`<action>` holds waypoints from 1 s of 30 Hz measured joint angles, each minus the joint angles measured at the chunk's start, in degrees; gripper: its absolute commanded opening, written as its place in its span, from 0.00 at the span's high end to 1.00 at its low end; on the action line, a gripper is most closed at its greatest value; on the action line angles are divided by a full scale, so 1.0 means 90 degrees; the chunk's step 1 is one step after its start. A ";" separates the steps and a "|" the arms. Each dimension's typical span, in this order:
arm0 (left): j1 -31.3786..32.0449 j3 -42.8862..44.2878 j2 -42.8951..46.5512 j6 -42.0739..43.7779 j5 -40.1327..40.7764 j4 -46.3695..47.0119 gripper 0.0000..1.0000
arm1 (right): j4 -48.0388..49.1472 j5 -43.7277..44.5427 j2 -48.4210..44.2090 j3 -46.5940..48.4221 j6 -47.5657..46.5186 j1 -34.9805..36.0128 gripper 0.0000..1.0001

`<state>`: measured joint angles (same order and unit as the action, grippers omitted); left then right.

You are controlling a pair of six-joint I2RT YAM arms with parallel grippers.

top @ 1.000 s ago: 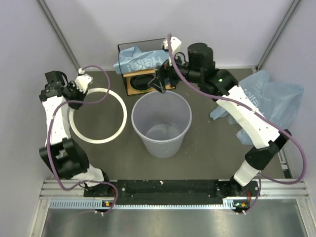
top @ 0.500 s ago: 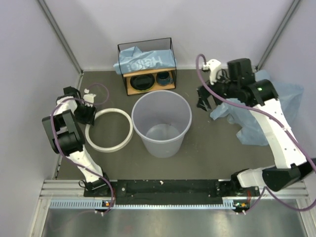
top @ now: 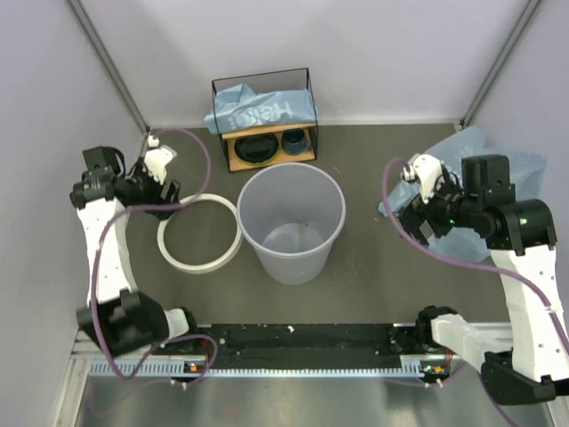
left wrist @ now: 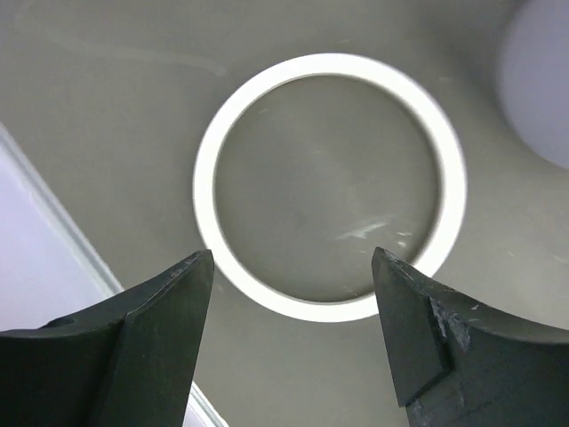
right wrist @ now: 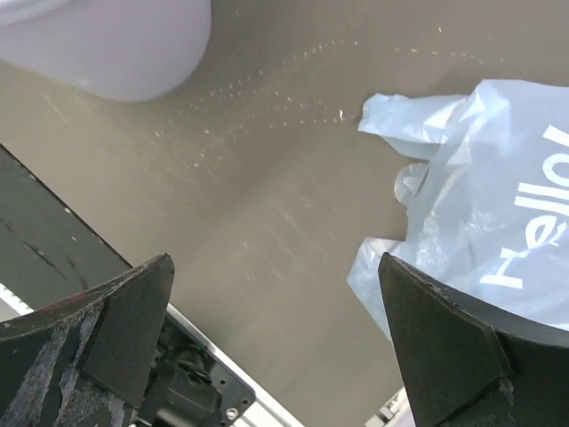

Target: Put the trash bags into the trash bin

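Top external view: the trash bin (top: 291, 191) stands upright in the middle of the worktop (top: 373, 285); its mouth faces up and its pale bottom shows through
Ring: the white ring (top: 197, 268) lies flat on the worktop just left of the trash bin, off it; whether it touches the bin wall I cannot tell
Bags: two light-blue trash bags in sight, both outside the bin; the far bag (top: 258, 111) is draped over the top of the shelf (top: 271, 161), white lettering showing; the right bag (top: 484, 160) lies crumpled on the worktop by the right wall, partly behind the right arm
Shelf: black wire frame with a wooden board, behind the trash bin; a dark bowl (top: 258, 148) and a dark cup (top: 294, 139) sit on the board under the far bag
Left wrist view: the left gripper (left wrist: 292, 258) hangs above the white ring with its jaws spread wide and nothing between them; the whole ring shows in the gap (the pale edge of the bin is in the upper right corner)
Right wrist view: the right gripper (right wrist: 276, 262) is spread as wide as it goes and holds nothing; bare worktop lies between the jaws; the right bag is just beside the right-hand finger, its lettering reading "Hello"; the bin wall shows at upper left
Arms: the left one reaches over the far left part of the ring; the right one is high over the worktop between the trash bin and the right bag
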<state>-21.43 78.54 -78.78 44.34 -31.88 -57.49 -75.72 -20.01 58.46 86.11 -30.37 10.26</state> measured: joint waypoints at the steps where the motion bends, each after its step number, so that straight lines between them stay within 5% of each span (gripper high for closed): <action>1: 0.0046 -0.0051 0.0393 0.0359 -0.0270 -0.0199 0.24 | -0.0044 0.0095 -0.0095 -0.0124 -0.0138 -0.0017 0.01; 9: 0.1309 -0.2001 0.1503 0.1962 -0.1712 -0.1139 0.25 | -0.0165 0.0612 -0.0160 -0.1389 -0.1455 -0.0925 0.01; 14: 0.2543 -0.2839 0.1702 0.1479 -0.2227 -0.0180 0.25 | -0.0219 0.0726 0.0078 -0.1472 -0.2300 -0.1001 0.01; 21: 0.2968 -0.3050 0.1290 0.0906 -0.3106 0.1073 0.23 | 0.0289 -0.0087 0.0843 -0.1472 -0.4017 -0.1008 0.01; 30: 0.3653 -0.3279 0.0993 0.0697 -0.3189 0.1729 0.23 | 0.1110 -0.0653 0.2611 -0.1472 -0.6358 -0.1008 0.01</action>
<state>11.44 49.04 -69.84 50.61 -60.58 -41.93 -65.73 -25.89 81.95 72.86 -87.59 1.19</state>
